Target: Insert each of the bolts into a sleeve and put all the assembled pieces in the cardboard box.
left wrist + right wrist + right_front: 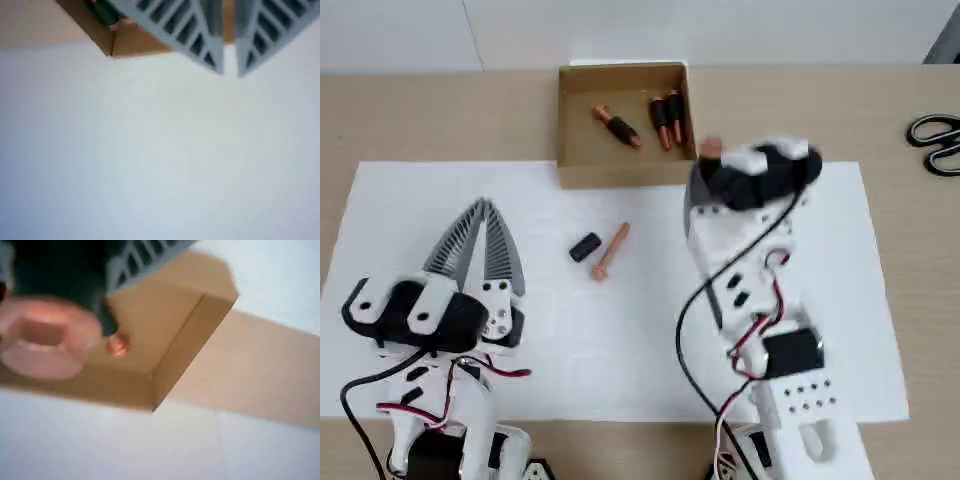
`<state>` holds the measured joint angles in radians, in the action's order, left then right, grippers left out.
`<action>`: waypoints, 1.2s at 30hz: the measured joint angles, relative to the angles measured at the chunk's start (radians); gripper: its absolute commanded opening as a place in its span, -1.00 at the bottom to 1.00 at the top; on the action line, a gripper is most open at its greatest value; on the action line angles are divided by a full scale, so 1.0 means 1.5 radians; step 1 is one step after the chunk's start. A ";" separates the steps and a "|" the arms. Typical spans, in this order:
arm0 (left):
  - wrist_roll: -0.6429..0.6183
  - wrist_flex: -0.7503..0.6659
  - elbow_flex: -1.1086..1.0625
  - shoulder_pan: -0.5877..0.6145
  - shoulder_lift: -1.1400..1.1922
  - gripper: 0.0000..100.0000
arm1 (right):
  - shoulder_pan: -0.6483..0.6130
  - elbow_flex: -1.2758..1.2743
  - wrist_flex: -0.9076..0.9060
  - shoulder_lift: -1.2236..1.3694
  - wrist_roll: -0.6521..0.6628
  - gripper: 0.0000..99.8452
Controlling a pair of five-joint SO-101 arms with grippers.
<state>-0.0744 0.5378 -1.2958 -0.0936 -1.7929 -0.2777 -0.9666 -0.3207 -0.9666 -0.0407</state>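
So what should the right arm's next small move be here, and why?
Probably carry the right gripper a little farther over the cardboard box and let go. It holds an assembled piece at the box's near right corner; three pieces lie inside, and a loose bolt and sleeve wait on the paper.

Bright, even light fell from overhead. The white paper [620, 340] glowed uniformly at mid-frame; the loose bolt [611, 250] cast a faint, soft shadow. In the right wrist view, one cardboard box [190, 350] wall lay shaded.
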 measured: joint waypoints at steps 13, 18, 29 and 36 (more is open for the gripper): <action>-0.001 -0.017 -0.020 -0.001 0.002 -0.99 | 0.006 0.352 0.074 0.543 0.084 -0.99; -0.001 -0.017 -0.020 -0.001 0.002 -0.99 | 0.006 0.543 0.077 0.766 0.086 -0.99; -0.001 -0.017 -0.020 -0.001 0.003 -0.99 | -0.049 0.889 0.080 1.124 0.181 -0.99; -0.001 -0.017 -0.020 -0.001 0.003 -0.99 | -0.043 1.055 0.081 1.290 0.191 -0.99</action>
<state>-0.0760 0.5117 -1.3265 -0.0951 -1.7883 -0.3422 0.6153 -0.1995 0.9682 0.2463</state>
